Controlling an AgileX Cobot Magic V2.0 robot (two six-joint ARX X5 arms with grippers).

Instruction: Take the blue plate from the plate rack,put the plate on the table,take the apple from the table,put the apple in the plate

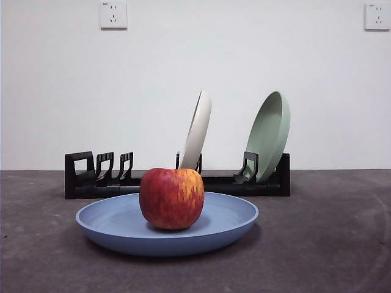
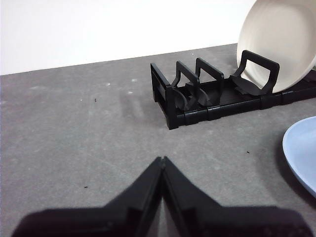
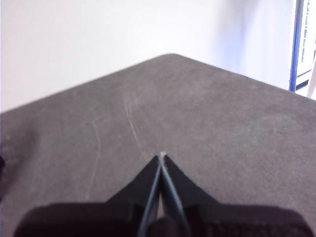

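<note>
The red, yellow-streaked apple (image 1: 171,198) rests in the middle of the blue plate (image 1: 232,221), which lies flat on the dark grey table (image 1: 330,244) in front of the black plate rack (image 1: 98,177). The left wrist view shows the rack (image 2: 197,98) and the blue plate's edge (image 2: 302,155). My left gripper (image 2: 162,159) is shut and holds nothing, hovering over bare table short of the rack's end. My right gripper (image 3: 162,155) is also shut and empty, over bare table away from the plate. Neither gripper appears in the front view.
A cream-white plate (image 1: 197,129) and a pale green plate (image 1: 269,135) stand upright in the rack behind the apple; the cream plate (image 2: 279,42) also shows in the left wrist view. A white wall with two sockets stands behind. The table's far corner (image 3: 170,55) shows in the right wrist view.
</note>
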